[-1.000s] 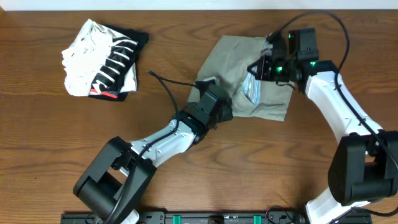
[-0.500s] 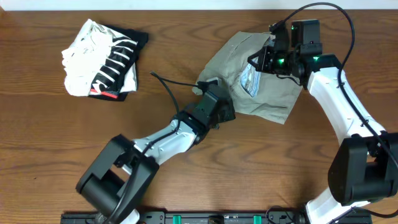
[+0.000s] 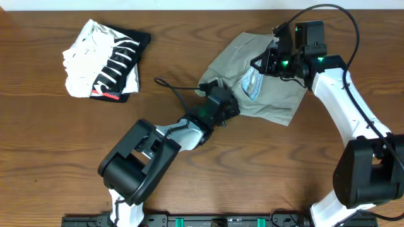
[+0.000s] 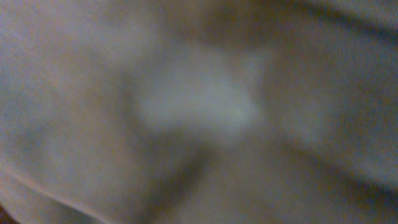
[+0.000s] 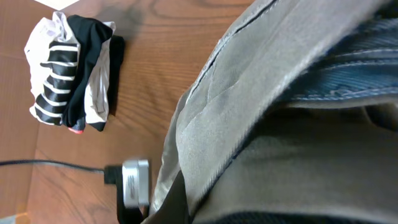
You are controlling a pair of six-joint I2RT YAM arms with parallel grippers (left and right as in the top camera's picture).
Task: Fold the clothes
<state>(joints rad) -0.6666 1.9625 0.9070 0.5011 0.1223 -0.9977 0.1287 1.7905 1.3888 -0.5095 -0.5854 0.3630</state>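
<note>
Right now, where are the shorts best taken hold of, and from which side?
Probably the shorts' lower right corner, coming from the right. It lies flat, juts out as a point, and is apart from the left gripper and the right gripper, where the cloth is bunched.

Brown wood-grain desk (image 3: 50, 139) right across the overhead view. Up at ten o'clock, a folded garment (image 3: 101, 60) lies flat on it, white with black stripes, and there's a red mark (image 3: 107, 96) at its six o'clock edge. A pale strip (image 3: 126, 5) runs along twelve o'clock. The right wrist view has the same garment (image 5: 71, 71) at ten o'clock, with bare wood beside it.
</note>
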